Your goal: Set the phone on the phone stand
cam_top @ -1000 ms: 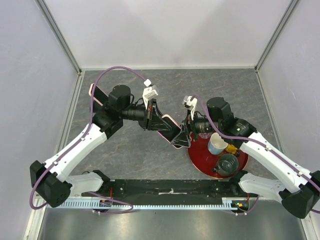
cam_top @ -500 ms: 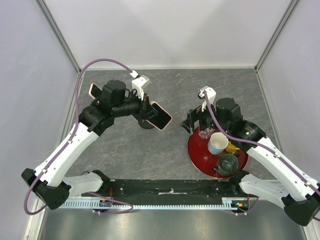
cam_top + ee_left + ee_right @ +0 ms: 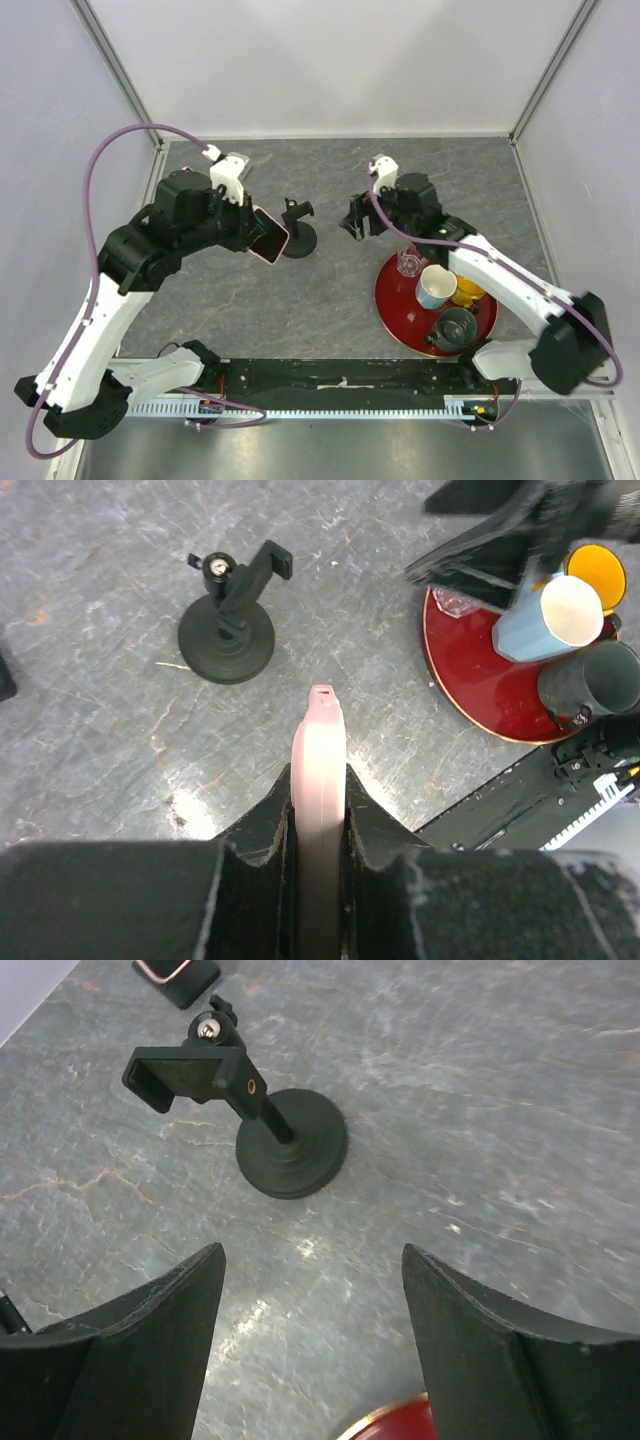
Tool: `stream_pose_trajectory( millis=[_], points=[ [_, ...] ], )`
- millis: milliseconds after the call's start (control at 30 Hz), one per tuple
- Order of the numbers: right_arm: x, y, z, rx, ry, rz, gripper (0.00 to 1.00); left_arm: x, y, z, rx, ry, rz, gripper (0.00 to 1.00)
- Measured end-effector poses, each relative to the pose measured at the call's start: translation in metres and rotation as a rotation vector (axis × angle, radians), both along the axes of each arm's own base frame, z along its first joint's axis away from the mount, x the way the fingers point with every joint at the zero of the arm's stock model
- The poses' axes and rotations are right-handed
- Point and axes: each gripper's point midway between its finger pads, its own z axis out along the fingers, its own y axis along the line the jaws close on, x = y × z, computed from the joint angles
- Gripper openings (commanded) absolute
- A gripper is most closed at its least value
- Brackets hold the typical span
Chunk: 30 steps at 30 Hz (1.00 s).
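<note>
1. Grey stone-patterned worktop (image 3: pixel 330 300), walled in white on three sides; both arms reach inward over it from the near edge.
2. Red tray (image 3: pixel 386 300) sits toward the near right corner, carrying cups. It plays no part in the coming move.
3. Left gripper (image 3: pixel 320 815): clamped on the phone (image 3: pixel 271 237), which it holds clear of the worktop, left of centre. The right gripper (image 3: pixel 312 1252) has its jaws wide apart and holds nothing. It hangs on the opposite side, facing the centre.
4. Phone: pink, seen edge-on from the left wrist. Its long axis runs straight out from the jaws, and the free end points forward.
5. Phone stand (image 3: pixel 298 240): upright near the middle of the worktop, somewhat toward the far edge, between the two grippers. From the left wrist it lies ahead of the phone's free end and slightly to the left, apart from it.
6. Cradle on the stem: tilted, its bar lying crosswise in the right wrist view.
7. Finding: the left arm is nearer and carries the phone. The move appears to turn on swinging the phone's long axis into line with that cradle.
</note>
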Motion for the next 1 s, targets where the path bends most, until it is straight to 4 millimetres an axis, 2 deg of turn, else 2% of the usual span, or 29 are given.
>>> stream_pose_trajectory(
  millis=[67,167,200,267,300,400,533,667,1000],
  points=[
    [0.010,0.019,-0.018,0.005,0.023,0.057,0.72,-0.003,0.007,0.010,0.002,-0.016,0.021,0.02],
    [0.018,0.042,-0.048,-0.003,0.050,0.134,0.65,-0.002,0.010,0.015,0.010,-0.021,0.035,0.02],
    [0.019,0.049,-0.057,-0.014,0.053,0.157,0.55,-0.002,0.010,0.014,0.015,-0.017,0.037,0.02],
    [0.021,0.061,-0.066,-0.031,0.046,0.190,0.45,0.001,0.010,0.010,0.026,-0.009,0.041,0.02],
    [0.021,0.069,-0.067,-0.036,0.036,0.209,0.41,0.002,0.010,0.009,0.031,-0.008,0.042,0.02],
    [0.021,0.092,-0.060,-0.028,-0.011,0.253,0.42,0.006,0.009,0.009,0.039,-0.017,0.043,0.02],
    [0.015,0.111,-0.050,-0.023,-0.078,0.265,0.39,0.012,0.009,0.010,0.050,-0.034,0.050,0.02],
    [0.019,0.117,-0.051,-0.043,-0.112,0.214,0.36,0.016,0.007,0.008,0.065,-0.035,0.044,0.02],
    [0.039,0.104,-0.058,-0.088,-0.134,0.097,0.35,0.024,0.000,0.008,0.052,-0.070,0.022,0.02]
  ],
)
